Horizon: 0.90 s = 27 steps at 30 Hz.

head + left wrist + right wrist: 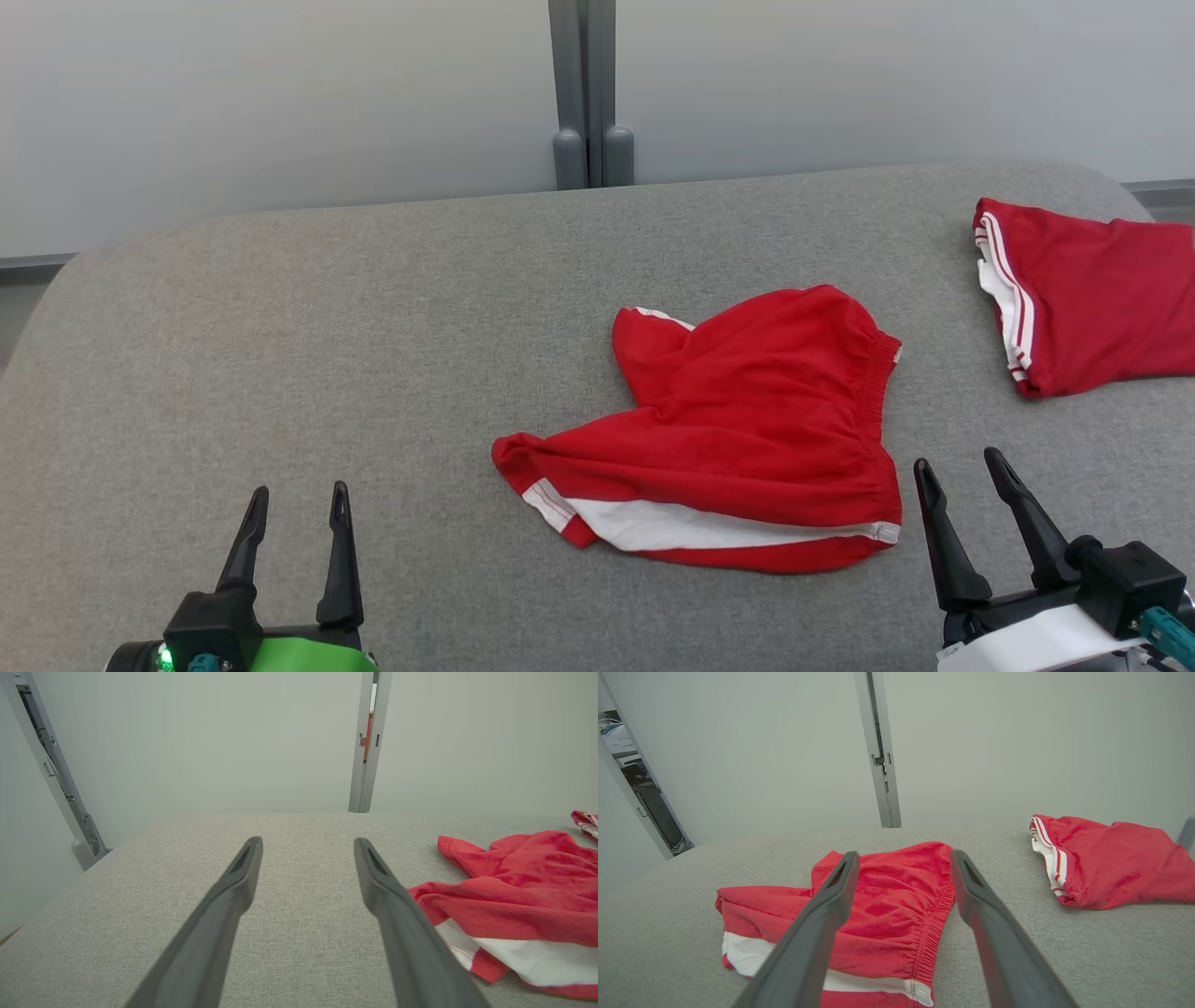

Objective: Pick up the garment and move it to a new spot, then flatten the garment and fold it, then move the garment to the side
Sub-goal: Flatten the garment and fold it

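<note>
While red shorts (728, 439) lie crumpled on the grey table (280, 327), left gripper (298, 493) and right gripper (959, 461) sit jaws spread, empty; second red garment (1092, 299), probably folded, far right.

The garment (747, 420) near the table's middle is bright red, with a broad white band and thin white piping along its near hem. The second garment (1092, 299) at the far right corner is the same red, striped white and red down one edge. The table (327, 355) is plain mid-grey weave; the left gripper (300, 488) has black fingers on green, the right gripper (957, 458) black on white.
</note>
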Tool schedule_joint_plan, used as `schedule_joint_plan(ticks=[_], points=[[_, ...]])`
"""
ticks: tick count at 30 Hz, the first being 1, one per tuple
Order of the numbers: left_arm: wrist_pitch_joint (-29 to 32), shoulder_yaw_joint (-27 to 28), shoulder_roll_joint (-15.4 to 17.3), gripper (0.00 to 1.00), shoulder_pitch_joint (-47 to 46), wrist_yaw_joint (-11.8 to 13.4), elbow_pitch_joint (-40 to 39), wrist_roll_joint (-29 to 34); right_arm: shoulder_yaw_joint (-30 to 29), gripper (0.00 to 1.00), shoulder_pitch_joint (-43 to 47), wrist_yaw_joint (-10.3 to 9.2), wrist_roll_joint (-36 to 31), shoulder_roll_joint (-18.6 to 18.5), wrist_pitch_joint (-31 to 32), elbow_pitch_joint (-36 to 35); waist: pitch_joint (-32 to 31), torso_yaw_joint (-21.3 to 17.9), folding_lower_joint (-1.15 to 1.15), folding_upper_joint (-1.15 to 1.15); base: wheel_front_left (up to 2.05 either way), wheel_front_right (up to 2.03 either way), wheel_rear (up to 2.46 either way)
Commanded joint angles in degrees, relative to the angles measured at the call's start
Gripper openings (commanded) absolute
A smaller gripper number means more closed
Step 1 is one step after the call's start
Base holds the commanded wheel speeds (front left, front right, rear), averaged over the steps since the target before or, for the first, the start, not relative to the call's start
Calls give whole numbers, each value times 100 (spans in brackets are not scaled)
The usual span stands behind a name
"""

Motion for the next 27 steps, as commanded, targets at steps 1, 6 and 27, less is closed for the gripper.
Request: schedule_joint_plan(ticks=[1,6,27], points=[[1,7,8,100,-45,-1,12,-48,-15,100,28,-10,-57,7,4,7,1,-3,0,0,0,0,0],[1,8,8,100,-49,-5,28,-56,-26,100,20,-10,-55,-2,13,23,7,-5,0,0,0,0,0],[1,-1189,11,100,-559,-229,1214,-479,242,100,-294,-9,142,-360,51,881,347,-155,0,0,0,0,0]])
